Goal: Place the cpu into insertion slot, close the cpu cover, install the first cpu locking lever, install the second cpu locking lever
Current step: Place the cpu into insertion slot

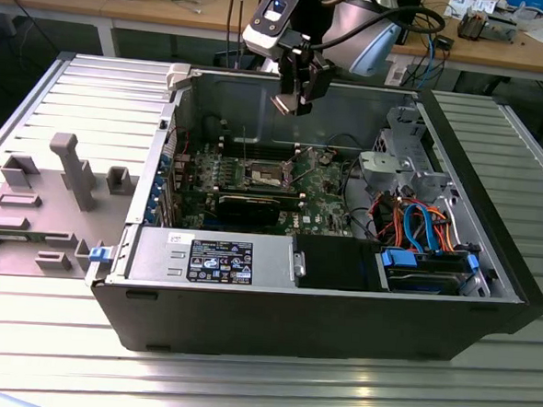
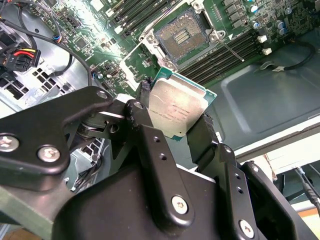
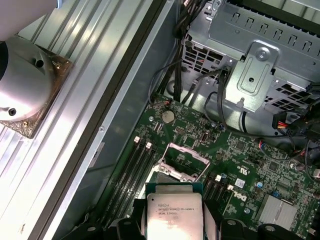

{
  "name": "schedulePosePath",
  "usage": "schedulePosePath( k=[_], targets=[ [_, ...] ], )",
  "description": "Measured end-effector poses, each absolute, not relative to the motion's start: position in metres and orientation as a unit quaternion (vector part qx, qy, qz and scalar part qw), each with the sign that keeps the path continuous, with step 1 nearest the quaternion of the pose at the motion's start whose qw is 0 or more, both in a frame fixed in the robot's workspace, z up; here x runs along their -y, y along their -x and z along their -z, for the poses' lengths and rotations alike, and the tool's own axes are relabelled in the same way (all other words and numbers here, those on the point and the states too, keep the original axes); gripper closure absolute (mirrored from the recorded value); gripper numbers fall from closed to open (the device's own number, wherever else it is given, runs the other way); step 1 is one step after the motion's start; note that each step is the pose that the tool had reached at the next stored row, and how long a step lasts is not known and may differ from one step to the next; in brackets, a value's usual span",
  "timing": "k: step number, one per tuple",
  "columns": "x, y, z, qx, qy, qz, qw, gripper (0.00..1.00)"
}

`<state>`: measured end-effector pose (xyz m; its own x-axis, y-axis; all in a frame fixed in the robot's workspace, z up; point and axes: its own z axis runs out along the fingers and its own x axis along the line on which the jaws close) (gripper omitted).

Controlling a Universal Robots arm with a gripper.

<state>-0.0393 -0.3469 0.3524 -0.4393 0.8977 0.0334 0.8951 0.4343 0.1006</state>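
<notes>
Holding the small flat square cpu [image 2: 176, 109] with its dull silver-grey metal top, the black two-fingered gripper [image 2: 177, 114] has its fingers [image 2: 145, 102] pressed on two opposite edges of the chip, so we count it as clamped. In the first wrist view the cpu [image 3: 172, 215] shows its printed lid and thin green border, with the gripper [image 3: 173, 222] gripping it on either side.

In the exterior view we see the gripper [image 1: 295, 96] hanging over the open black computer case [image 1: 338, 327], up near the rim of its far wall and well clear of the green motherboard [image 1: 323, 193] lying flat on the case floor. The chip is in the air, apart from the board.

The small square insertion slot [image 2: 182, 36], with its dark, faintly golden contact field and silvery rim, lies bare, with no chip in it. In the exterior view the insertion slot [image 1: 267, 174] sits near the middle of the board, below the gripper. Long narrow black memory slots [image 2: 225, 52] run beside it. The case rests on a ribbed grey metal table [image 1: 481, 401].
</notes>
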Motion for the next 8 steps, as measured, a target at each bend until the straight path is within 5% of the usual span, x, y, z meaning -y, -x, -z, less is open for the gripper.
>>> schedulePosePath(
  k=[8],
  targets=[
    [0.3469,0.0393,-0.3522,-0.843,-0.535,-0.052,0.013,0.45]
  ],
)
